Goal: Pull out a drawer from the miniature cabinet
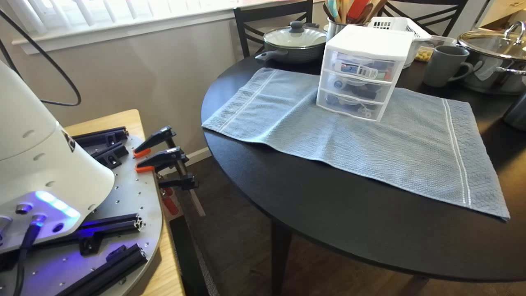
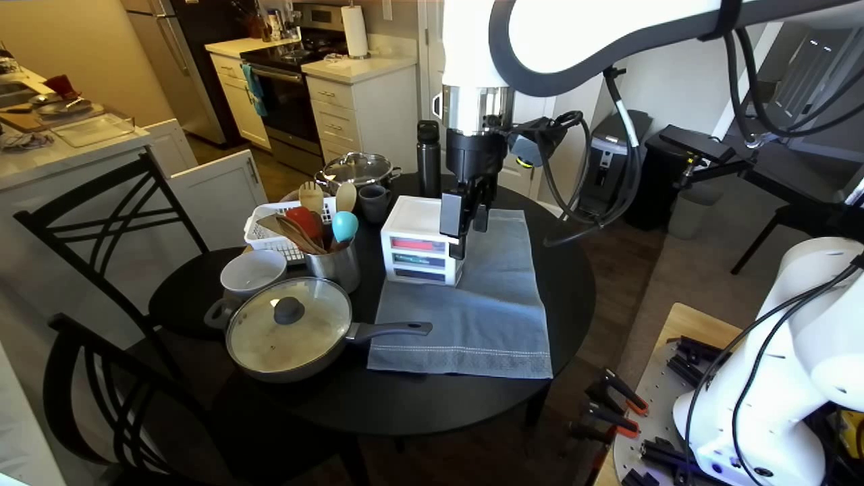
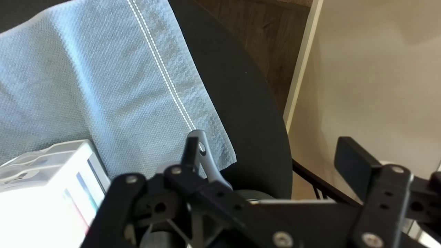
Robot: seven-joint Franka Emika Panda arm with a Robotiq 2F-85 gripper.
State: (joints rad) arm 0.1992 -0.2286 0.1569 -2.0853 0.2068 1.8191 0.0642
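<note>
White bowl [image 2: 251, 287]: well to the left of the cabinet [image 2: 417, 216] in an exterior view.
Pan [image 2: 297, 341]: covered by a glass lid, left of the cabinet in both exterior views.
Basket [image 2: 260, 237]: white and slotted, left of the cabinet in an exterior view, partly hidden by utensils [image 2: 345, 226].
Metal crock [image 2: 341, 270]: holding the utensils, near the cabinet, on its left in an exterior view.
Big pot [image 2: 356, 170]: shiny, under a glass lid, behind the cabinet and to its left in an exterior view.
Mug [image 2: 373, 202]: grey, upright, behind the cabinet and slightly left in an exterior view.
Cabinet: white and see-through, upright on the towel [image 2: 466, 317], three drawers stacked under a white top.
Drawer [image 1: 347, 106]: middle one in the cabinet, pushed in level with those above and below; small dark and pale items show through its clear front, too dim to name.
Bottle [image 2: 428, 162]: dark, upright, behind the cabinet in an exterior view.
Gripper [image 3: 272, 155]: fingers [image 3: 353, 167] spread wide, the table [image 2: 567, 290] edge showing between them; apart from the drawer, overlapping the cabinet's right side in an exterior view.
Towel: blue-grey, creased, beneath the cabinet and spreading out around it.
Clamps [image 2: 607, 417]: black with orange tips, well right of the cabinet in an exterior view.
Robot arm [image 2: 749, 405]: white, base far right of the cabinet in an exterior view.
</note>
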